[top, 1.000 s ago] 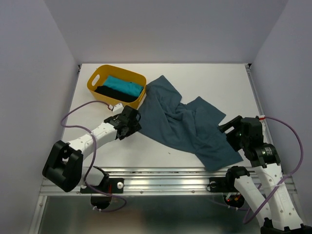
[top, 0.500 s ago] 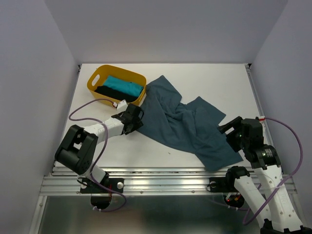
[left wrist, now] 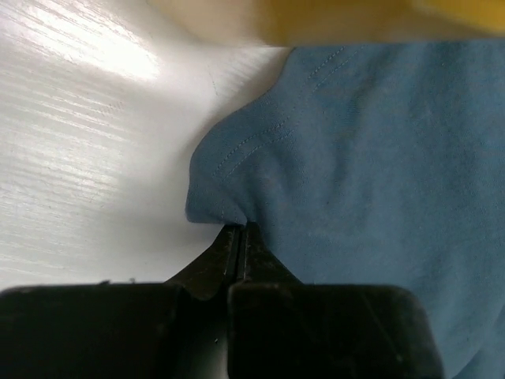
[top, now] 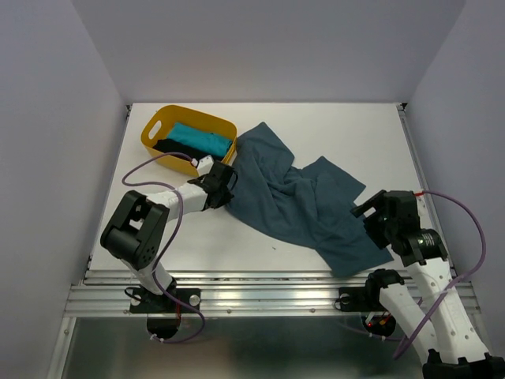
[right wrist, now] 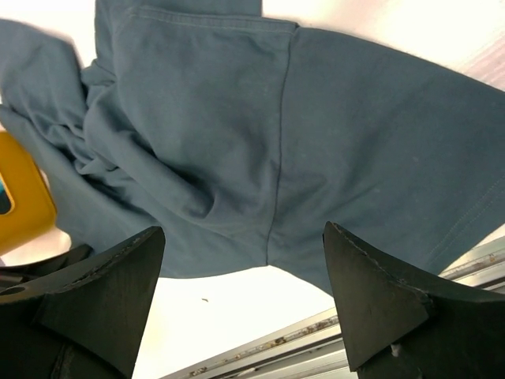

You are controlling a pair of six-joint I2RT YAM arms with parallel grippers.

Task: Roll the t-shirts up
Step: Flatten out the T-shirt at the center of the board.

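The left gripper (left wrist: 239, 233) is clamped on a thin sliver of the blue shirt (top: 300, 201) beside the tub (top: 162, 120), just left of the middle of the table (top: 339, 126). A tug could slip it free. The right gripper (right wrist: 243, 237), jaws apart, hovers over the shirt's near-right end.

The big t-shirt (top: 300, 205) is a plain dusty grey-blue all over, with thin stitch lines of the same blue near its edges. Inside the yellow tub (top: 205, 117) are a bright turquoise t-shirt (top: 201, 140) and a black t-shirt (top: 175, 149), both plain. The table (top: 339, 130) is white, the walls (top: 47, 118) are pale lilac-grey, the arms (top: 170, 197) are white with black parts, their cables (top: 162, 156) are purple, and the left pincer (left wrist: 239, 230) and right pincer (right wrist: 242, 230) are black
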